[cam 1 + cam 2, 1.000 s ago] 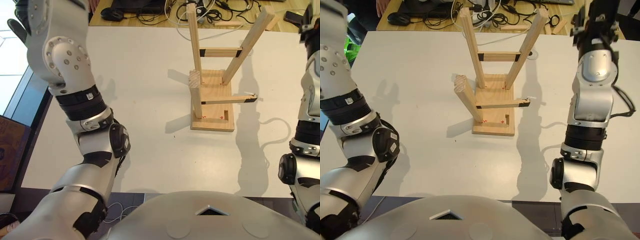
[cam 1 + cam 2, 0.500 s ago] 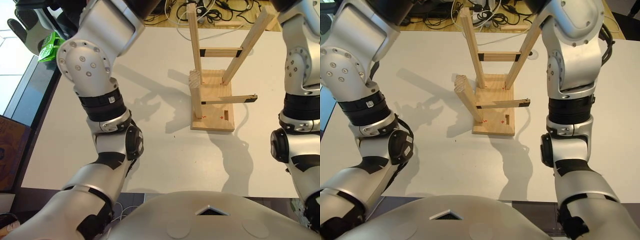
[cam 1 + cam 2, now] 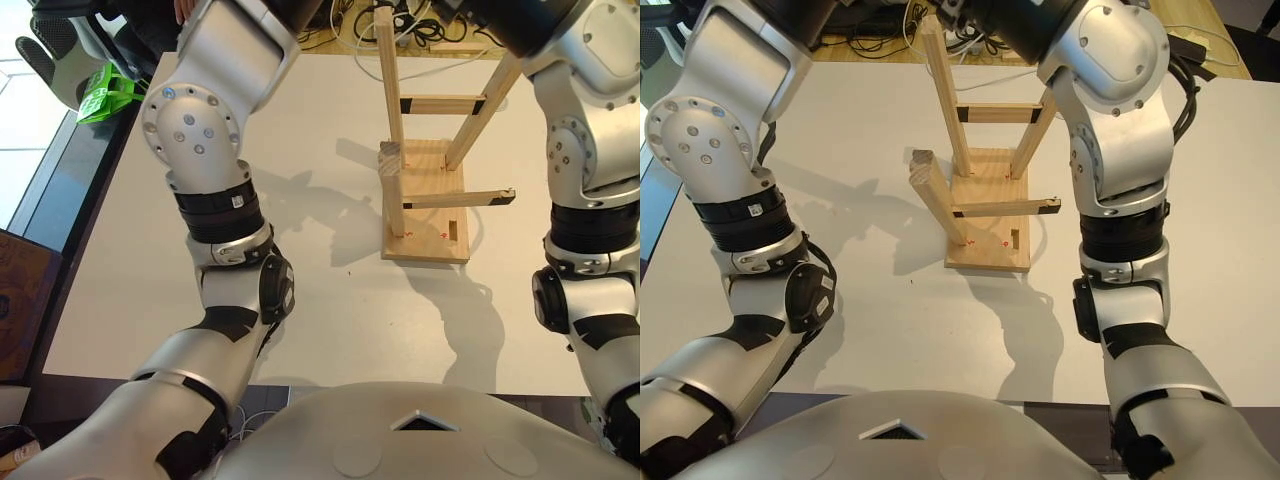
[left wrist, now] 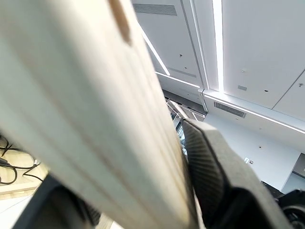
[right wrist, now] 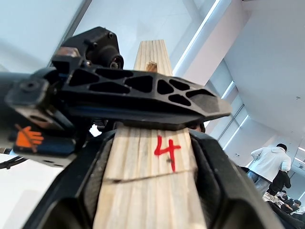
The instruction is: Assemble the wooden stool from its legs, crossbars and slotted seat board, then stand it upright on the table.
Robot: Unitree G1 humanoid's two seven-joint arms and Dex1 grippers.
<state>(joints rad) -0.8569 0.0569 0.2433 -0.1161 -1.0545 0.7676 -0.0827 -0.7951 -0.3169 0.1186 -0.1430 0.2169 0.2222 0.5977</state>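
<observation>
Upturned at centre-far of white table (image 3: pixel 330 300): one pale slotted wooden seat board (image 3: pixel 425 170), three square wooden legs (image 3: pixel 392 80), two black-tipped wooden crossbars (image 3: pixel 440 103). Fingers of left gripper (image 4: pixel 133 191) and right gripper (image 5: pixel 152 191) each clamped on one leg.

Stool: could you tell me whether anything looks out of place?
Yes: the near crossbar joins a leg at one end only; its other end hangs free, and the slot there in the seat board is empty.
</observation>
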